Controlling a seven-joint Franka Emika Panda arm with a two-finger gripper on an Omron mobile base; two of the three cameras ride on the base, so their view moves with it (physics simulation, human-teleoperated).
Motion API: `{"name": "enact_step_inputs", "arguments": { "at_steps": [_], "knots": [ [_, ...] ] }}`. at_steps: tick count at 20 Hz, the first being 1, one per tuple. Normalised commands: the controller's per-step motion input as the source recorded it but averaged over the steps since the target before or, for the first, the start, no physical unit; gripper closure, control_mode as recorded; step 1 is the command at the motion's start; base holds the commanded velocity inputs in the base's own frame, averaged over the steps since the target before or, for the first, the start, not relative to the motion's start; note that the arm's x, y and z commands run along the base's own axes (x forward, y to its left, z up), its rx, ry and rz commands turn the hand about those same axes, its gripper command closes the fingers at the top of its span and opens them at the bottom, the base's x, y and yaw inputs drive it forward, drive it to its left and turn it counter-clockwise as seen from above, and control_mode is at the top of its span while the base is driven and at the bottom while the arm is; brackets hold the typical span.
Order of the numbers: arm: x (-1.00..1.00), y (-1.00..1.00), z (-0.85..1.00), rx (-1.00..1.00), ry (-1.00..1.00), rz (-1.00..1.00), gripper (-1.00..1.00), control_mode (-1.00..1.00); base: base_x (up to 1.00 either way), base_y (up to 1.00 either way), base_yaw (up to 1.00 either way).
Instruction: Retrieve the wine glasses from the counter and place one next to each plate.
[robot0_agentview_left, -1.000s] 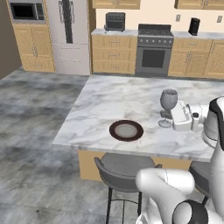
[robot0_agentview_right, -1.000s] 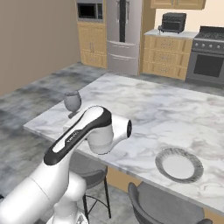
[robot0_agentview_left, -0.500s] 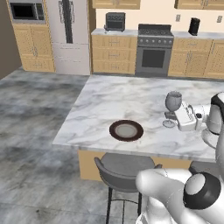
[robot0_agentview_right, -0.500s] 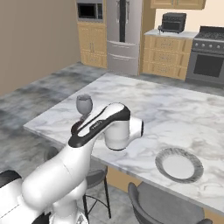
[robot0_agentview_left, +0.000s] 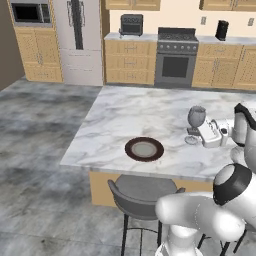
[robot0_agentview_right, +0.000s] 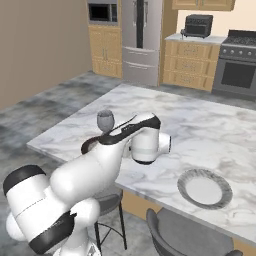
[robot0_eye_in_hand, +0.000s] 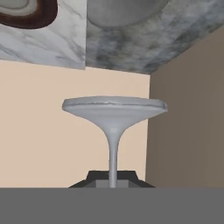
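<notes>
Above the marble island (robot0_agentview_left: 125, 120), the gripper (robot0_agentview_left: 200, 134) is clamping tight on the stem of a wine glass (robot0_agentview_left: 196, 117) — holding it upright, right of the dark plate (robot0_agentview_left: 144, 149), the light plate (robot0_agentview_right: 205, 187) well apart.

Both base views look forward and down from behind the arm, sharing the marble table (robot0_agentview_left: 130, 120) ahead; the hand view sits very close (along the end effector (robot0_eye_in_hand: 113, 181)).
</notes>
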Motion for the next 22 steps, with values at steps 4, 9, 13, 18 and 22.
{"name": "enact_step_inputs", "arguments": {
  "at_steps": [4,9,13,18,22],
  "knots": [
    [0.28,-0.01,-0.2,0.0,0.0,0.0,1.0,-1.0,0.0,0.0,0.0],
    [0.1,0.0,-0.19,0.0,0.0,0.0,1.0,-1.0,0.0,0.0,0.0],
    [0.06,0.0,-0.23,0.0,0.0,0.0,1.0,-1.0,0.0,0.0,0.0],
    [0.07,0.0,-0.24,0.0,0.0,0.0,1.0,-1.0,0.0,0.0,0.0],
    [0.08,0.0,-0.23,0.0,0.0,0.0,1.0,-1.0,0.0,0.0,0.0]
  ]
}}
